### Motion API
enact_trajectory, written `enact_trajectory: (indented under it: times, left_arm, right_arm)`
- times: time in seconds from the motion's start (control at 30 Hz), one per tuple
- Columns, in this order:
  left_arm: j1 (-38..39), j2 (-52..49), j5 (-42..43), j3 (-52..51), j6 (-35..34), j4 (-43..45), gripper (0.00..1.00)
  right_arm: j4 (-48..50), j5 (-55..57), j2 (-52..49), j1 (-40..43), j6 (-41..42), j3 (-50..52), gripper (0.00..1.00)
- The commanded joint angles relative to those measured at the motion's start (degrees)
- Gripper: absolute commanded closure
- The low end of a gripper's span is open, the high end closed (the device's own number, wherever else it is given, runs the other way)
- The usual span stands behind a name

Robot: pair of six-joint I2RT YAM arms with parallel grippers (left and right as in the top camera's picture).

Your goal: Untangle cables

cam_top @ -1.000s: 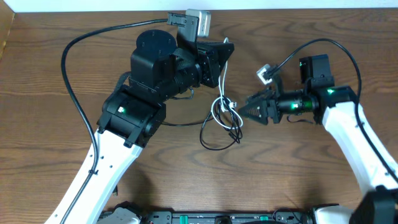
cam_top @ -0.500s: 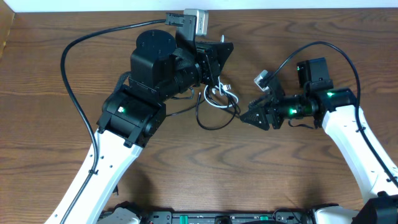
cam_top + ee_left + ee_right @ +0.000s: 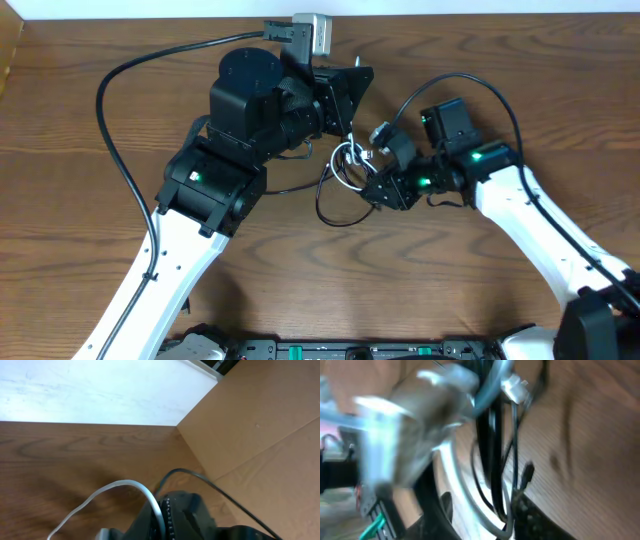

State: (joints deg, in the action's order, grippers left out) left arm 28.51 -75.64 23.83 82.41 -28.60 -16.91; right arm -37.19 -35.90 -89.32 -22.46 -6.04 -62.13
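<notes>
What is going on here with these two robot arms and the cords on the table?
Two robot arms are working on a small tangle of a white cable and a black cable in the middle of a wooden table. The cables run up to the left gripper, which seems to hold them, though its jaws are hidden. The right gripper is close against the tangle from the other side; its camera is too blurred to show a grip. The cables are not yet separated.

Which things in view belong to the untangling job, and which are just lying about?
Job:
white cable
black cable
left gripper
right gripper

Not the job:
thick black arm wire
wooden table
</notes>
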Motion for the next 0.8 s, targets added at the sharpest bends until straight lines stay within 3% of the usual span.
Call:
enact_trajectory:
  times: [0.0, 0.1, 0.23, 0.6, 0.7, 0.77]
  left_arm:
    - [-0.22, 0.79, -0.52, 0.39, -0.44, 0.42, 0.93]
    - [-1.81, 1.09, -0.55, 0.39, -0.42, 1.22, 0.93]
    - [-7.93, 2.19, -0.5, 0.39, -0.46, 1.29, 0.93]
    - [-23.65, 4.63, -0.48, 0.39, -0.42, -3.28, 0.92]
    - [-24.11, 4.48, -0.46, 0.35, -0.37, -6.43, 0.92]
    - [-23.23, 3.8, 0.55, 0.33, 0.76, -10.14, 0.93]
  right_arm:
    - [0.98, 17.05, -1.53, -0.44, 18.45, -0.68, 0.95]
    - [-0.24, 31.06, -1.79, 0.26, 33.42, -0.17, 0.99]
    - [1.05, 35.45, -1.81, 1.33, 39.04, 2.29, 0.99]
    - [2.05, 28.79, -1.81, 10.14, 35.43, 8.81, 0.99]
    - [3.93, 21.66, -1.81, 11.04, 28.96, 8.81, 0.99]
    - [5.81, 13.81, -1.79, 11.02, 23.63, 8.76, 0.93]
